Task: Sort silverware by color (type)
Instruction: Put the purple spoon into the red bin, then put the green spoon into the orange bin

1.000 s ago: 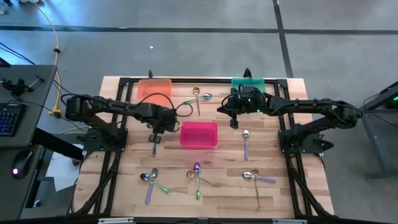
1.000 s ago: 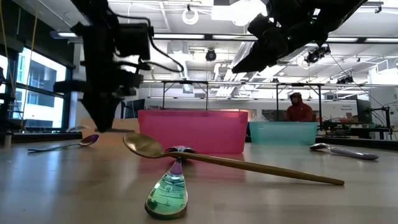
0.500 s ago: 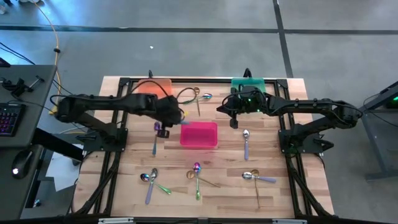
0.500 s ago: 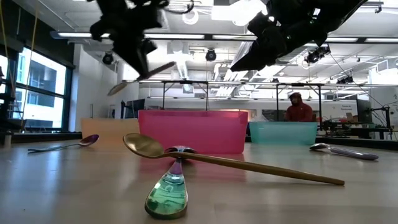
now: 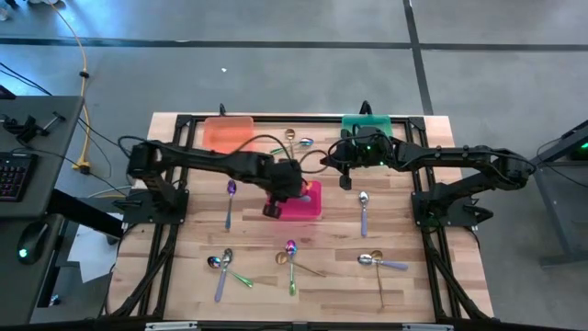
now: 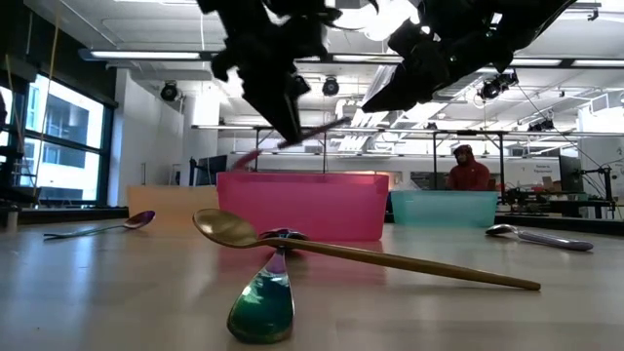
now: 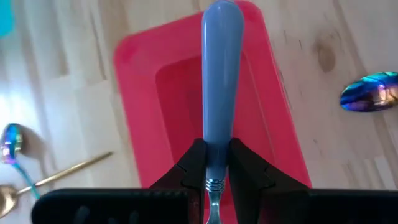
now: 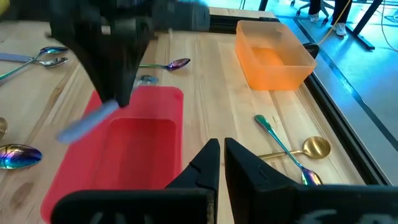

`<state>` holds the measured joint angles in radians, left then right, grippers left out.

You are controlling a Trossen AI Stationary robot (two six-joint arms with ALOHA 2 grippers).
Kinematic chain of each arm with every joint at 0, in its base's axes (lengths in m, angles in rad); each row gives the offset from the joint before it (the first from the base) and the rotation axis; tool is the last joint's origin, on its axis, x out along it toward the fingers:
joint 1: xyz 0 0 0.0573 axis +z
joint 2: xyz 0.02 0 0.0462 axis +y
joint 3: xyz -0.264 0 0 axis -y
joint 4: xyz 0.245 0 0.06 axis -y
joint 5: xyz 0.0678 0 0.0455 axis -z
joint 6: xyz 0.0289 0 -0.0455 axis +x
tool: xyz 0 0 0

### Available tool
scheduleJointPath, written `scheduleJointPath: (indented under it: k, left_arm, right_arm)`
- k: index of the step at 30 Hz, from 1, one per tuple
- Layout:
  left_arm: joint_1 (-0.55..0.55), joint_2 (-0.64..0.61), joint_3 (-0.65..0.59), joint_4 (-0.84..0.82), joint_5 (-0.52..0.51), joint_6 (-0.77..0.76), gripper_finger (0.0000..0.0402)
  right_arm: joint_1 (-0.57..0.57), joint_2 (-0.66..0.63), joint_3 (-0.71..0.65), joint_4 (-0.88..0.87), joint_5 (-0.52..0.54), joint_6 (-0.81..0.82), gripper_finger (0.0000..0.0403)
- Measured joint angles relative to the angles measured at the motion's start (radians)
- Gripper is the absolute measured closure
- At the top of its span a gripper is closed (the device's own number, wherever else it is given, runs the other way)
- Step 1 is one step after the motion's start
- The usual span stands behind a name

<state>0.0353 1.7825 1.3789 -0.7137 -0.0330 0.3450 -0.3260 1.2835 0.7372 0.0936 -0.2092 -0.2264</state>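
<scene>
High: my left gripper (image 5: 273, 208) over pink bin (image 5: 310, 210) | Low: spoon (image 6: 292, 142) tilted above bin | Left wrist: fingers (image 7: 194, 163) clamp lilac handle; light, stiff, slippery, grip mid-handle | Right wrist: right gripper (image 8: 221, 159) nearly closed, empty

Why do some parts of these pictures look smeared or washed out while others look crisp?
Low view: bright ceiling lights leave the left gripper a dark silhouette, and the nearest iridescent green-purple spoon is soft. Right wrist view: the left gripper and its lilac-handled spoon are motion-smeared. Left wrist view: the pink plastic bin is slightly blurred. High view: evenly lit, crisp.
</scene>
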Motion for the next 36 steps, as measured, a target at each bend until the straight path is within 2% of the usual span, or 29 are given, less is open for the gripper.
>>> scheduleJointPath:
  k: [5, 11, 19, 30, 36]
  left_arm:
    - [0.001, 0.081, 0.018, 0.010, -0.001, -0.003, 0.0370]
    - [0.005, 0.121, 0.018, 0.033, -0.001, -0.003, 0.0374]
    - [0.003, 0.109, 0.018, 0.072, 0.000, -0.004, 0.0401]
    - [0.002, 0.099, 0.013, 0.105, 0.021, -0.020, 0.0400]
    - [0.002, 0.054, -0.070, 0.250, 0.023, -0.030, 0.0400]
  right_arm:
    - [0.000, 0.000, 0.000, 0.006, 0.000, -0.010, 0.0396]
    - [0.000, 0.000, 0.000, 0.010, 0.000, -0.014, 0.0396]
    - [0.000, 0.000, 0.000, 0.017, 0.000, -0.014, 0.0396]
    - [0.000, 0.000, 0.000, 0.017, 0.000, -0.017, 0.0396]
    - [0.000, 0.000, 0.000, 0.001, 0.000, -0.017, 0.0396]
